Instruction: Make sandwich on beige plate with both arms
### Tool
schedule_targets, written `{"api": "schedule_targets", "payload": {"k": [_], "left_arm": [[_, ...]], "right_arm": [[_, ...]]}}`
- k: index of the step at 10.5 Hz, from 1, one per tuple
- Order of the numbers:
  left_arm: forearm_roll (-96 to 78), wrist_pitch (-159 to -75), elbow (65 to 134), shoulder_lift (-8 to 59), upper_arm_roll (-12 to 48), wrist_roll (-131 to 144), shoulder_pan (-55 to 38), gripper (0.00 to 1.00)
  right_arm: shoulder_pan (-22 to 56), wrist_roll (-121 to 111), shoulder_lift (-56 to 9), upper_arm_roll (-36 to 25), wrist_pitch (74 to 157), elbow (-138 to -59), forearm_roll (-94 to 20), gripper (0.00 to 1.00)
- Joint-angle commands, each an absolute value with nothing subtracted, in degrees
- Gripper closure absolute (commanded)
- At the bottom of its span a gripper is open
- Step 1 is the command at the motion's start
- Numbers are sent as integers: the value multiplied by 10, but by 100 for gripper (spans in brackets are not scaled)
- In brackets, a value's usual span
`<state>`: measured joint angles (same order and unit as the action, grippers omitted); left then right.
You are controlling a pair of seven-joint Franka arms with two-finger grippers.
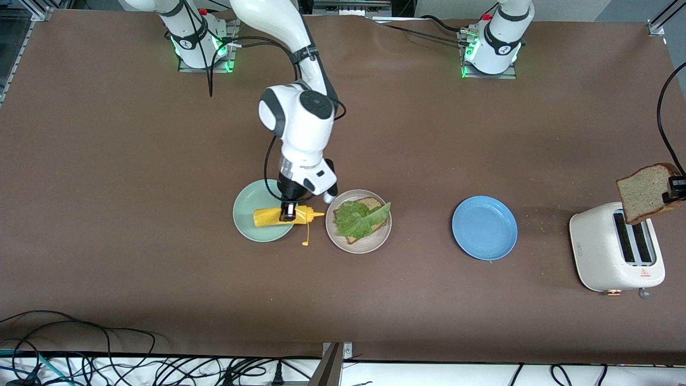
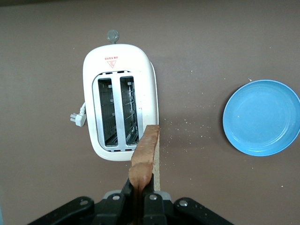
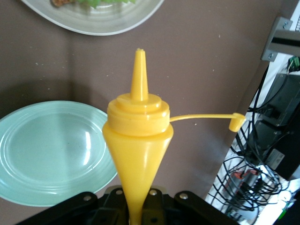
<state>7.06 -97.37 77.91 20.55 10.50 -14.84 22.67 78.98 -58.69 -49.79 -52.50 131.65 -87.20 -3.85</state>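
- Right now your sandwich is only half built: one brown bread slice [image 1: 368,205] lies on the beige plate [image 1: 358,221] with a ruffled green lettuce leaf [image 1: 360,218] laid over it, and no slice on top.
- You'll find that beige plate about mid-desk, just beside the mint-green plate [image 1: 263,210], which sits toward the right arm's end of the desk [image 1: 134,161].
- Your second bread slice [image 1: 647,192] is up in the air, pinched by the left claw [image 1: 676,190] above the white toaster [image 1: 616,253]; in the left wrist view you see the slice [image 2: 146,152] edge-on, held upright between the pressed-together fingers, with both toaster [image 2: 119,101] slots showing empty below it.
- Your right claw [image 1: 288,210] is clamped on the body of a yellow squeeze bottle [image 1: 286,216], held roughly level over the edge of the mint-green plate, its nozzle pointing toward the beige plate.
- From the right wrist view you can see the bottle [image 3: 137,140] with its cap off the tip; the cap [image 3: 236,122] dangles on a thin yellow strap beside the nozzle.
- You also have a blue plate [image 1: 484,228] with nothing on it, between the beige plate and the toaster, well apart from both.
- Crumbs are scattered on the desk between the blue plate and the toaster.
- Along the desk's edge nearest the front camera, you have a tangle of black cables [image 1: 107,359].
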Motion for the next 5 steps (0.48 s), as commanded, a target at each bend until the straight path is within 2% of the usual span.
{"api": "schedule_targets", "payload": {"k": [1,5], "left_arm": [[60,-967,785,198,104,-145,227,100],[60,-967,786,198,104,-145,227,100]], "right_arm": [[812,-574,-513,-538,1270,-853,31,100],[825,-583,-494,-545,1236,-853,49,100]]}}
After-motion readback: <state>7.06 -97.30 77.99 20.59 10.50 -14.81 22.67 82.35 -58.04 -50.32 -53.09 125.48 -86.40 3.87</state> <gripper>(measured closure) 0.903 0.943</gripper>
